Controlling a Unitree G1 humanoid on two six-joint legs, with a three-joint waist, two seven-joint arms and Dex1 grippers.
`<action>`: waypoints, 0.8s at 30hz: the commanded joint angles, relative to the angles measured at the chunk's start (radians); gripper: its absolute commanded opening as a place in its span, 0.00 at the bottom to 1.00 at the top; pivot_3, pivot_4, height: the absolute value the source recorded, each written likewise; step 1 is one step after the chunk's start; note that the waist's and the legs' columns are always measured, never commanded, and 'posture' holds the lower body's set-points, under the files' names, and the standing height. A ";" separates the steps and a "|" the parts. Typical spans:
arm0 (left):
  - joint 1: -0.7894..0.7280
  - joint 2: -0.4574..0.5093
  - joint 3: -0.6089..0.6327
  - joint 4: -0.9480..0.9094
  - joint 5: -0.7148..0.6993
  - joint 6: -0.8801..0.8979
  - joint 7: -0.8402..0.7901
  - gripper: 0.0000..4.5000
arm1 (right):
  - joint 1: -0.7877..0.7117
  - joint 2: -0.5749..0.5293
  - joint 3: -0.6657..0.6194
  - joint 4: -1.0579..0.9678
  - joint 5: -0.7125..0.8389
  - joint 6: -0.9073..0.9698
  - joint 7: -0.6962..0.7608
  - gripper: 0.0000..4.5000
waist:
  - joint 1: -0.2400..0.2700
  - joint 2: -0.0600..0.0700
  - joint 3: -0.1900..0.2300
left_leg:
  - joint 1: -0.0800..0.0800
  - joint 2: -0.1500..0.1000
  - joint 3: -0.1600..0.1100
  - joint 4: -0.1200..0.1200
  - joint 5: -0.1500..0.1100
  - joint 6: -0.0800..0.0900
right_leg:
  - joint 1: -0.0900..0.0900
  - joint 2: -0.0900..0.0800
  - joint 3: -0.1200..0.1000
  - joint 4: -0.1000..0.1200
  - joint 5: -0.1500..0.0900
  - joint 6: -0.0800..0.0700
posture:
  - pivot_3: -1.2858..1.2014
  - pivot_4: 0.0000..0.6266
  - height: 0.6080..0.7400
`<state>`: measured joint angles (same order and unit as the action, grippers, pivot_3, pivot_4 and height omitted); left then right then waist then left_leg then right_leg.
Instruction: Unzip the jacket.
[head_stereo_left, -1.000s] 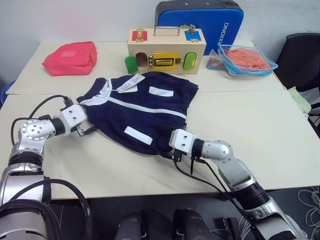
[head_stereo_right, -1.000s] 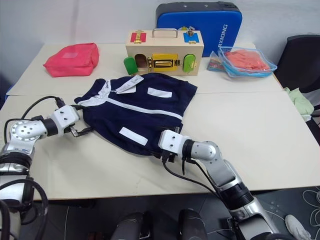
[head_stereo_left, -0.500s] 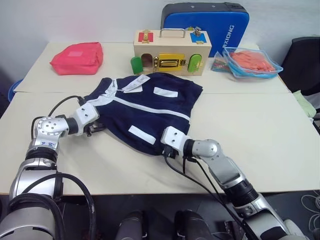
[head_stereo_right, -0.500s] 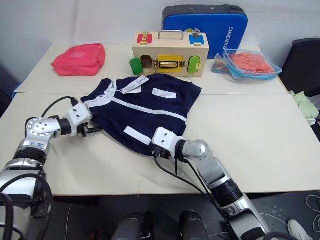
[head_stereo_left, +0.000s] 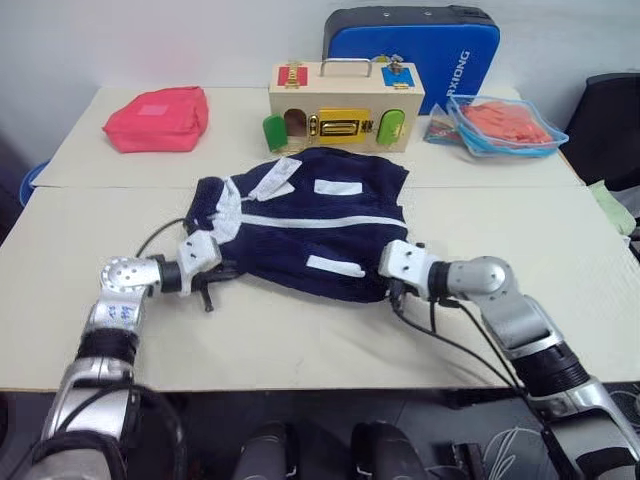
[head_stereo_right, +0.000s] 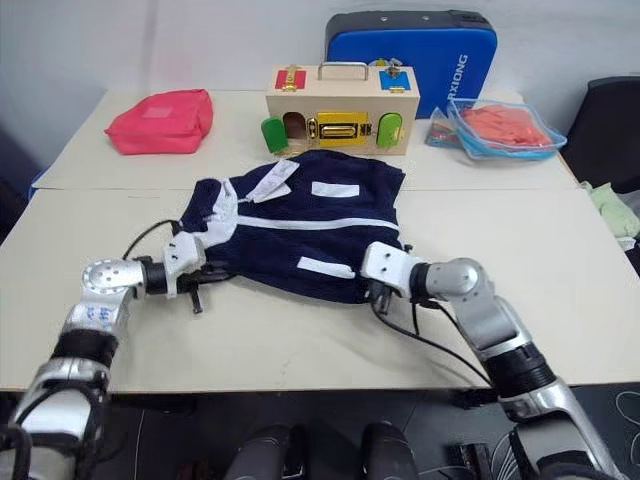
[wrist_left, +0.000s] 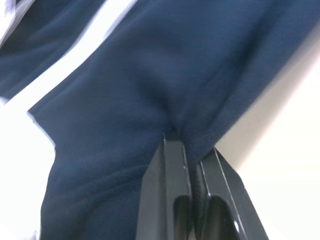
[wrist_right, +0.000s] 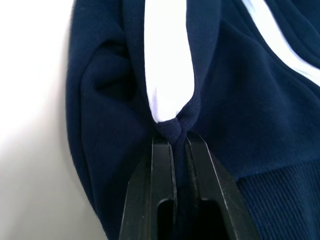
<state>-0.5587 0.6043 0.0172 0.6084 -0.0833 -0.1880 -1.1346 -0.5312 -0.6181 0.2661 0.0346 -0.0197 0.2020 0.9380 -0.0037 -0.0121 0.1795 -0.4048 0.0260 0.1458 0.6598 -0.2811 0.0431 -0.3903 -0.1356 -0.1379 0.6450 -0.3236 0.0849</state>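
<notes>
1. Your left wrist view gives you what the head views cannot: the left gripper has its two black fingers pressed together on a fold of the jacket, with navy cloth bunched at the tips
2. Your right wrist view shows the right gripper clamped the same way, pinching a fold that carries a white stripe, beside ribbed hem fabric
3. From the head views you see the whole layout: the jacket lies flat at the centre of the table, its white zipper stripe running across from 9 to 3 o'clock, the left gripper at its 8 o'clock edge and the right gripper at its 4 o'clock edge
4. You can count three white patches on the jacket besides the stripe and the collar trim; the one near the collar may be the paper tag, you cannot tell which
5. Behind the jacket, at 12 o'clock, you have one wooden latch box, just beyond the cloth
6. One blue case stands behind the box at 1 o'clock
7. One pink-red pouch sits at 10 o'clock, well apart
8. One clear tub of orange cloth lies at 2 o'clock
9. One dark chair stands off the table at 3 o'clock
</notes>
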 joint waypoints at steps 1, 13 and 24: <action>0.165 -0.026 -0.081 -0.377 -0.062 0.282 0.004 0.00 | -0.007 -0.074 -0.071 0.036 0.039 -0.057 0.064 0.00 | -0.001 0.000 0.000 | 0.000 0.000 0.000 0.000 0.000 0.000 | 0.000 0.000 0.001 -0.001 0.000 0.000 | 0.52 0.24 1.00; 0.466 0.043 -0.162 -0.939 -0.084 0.523 0.102 0.00 | 0.251 -0.309 -0.171 -0.028 0.166 -0.091 0.285 0.00 | 0.003 0.000 0.000 | 0.000 0.005 0.001 -0.001 -0.002 -0.004 | 0.000 0.000 0.004 -0.009 0.000 0.000 | 0.52 0.24 1.00; 0.610 0.200 -0.052 -0.956 -0.162 0.441 0.054 0.00 | 0.527 -0.376 -0.233 -0.259 0.266 -0.034 0.298 0.00 | 0.003 0.000 0.000 | 0.016 0.007 -0.001 -0.010 -0.008 -0.005 | 0.014 0.000 0.003 -0.019 -0.001 -0.001 | 0.52 0.24 1.00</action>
<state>0.0323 0.7700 -0.0880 -0.3601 -0.2355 0.2585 -1.0651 -0.0287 -0.9724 0.0629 -0.2210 0.2477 0.1378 1.2374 -0.0005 -0.0117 0.1800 -0.3890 0.0325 0.1452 0.6486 -0.2885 0.0375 -0.3768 -0.1358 -0.1344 0.6257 -0.3245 0.0833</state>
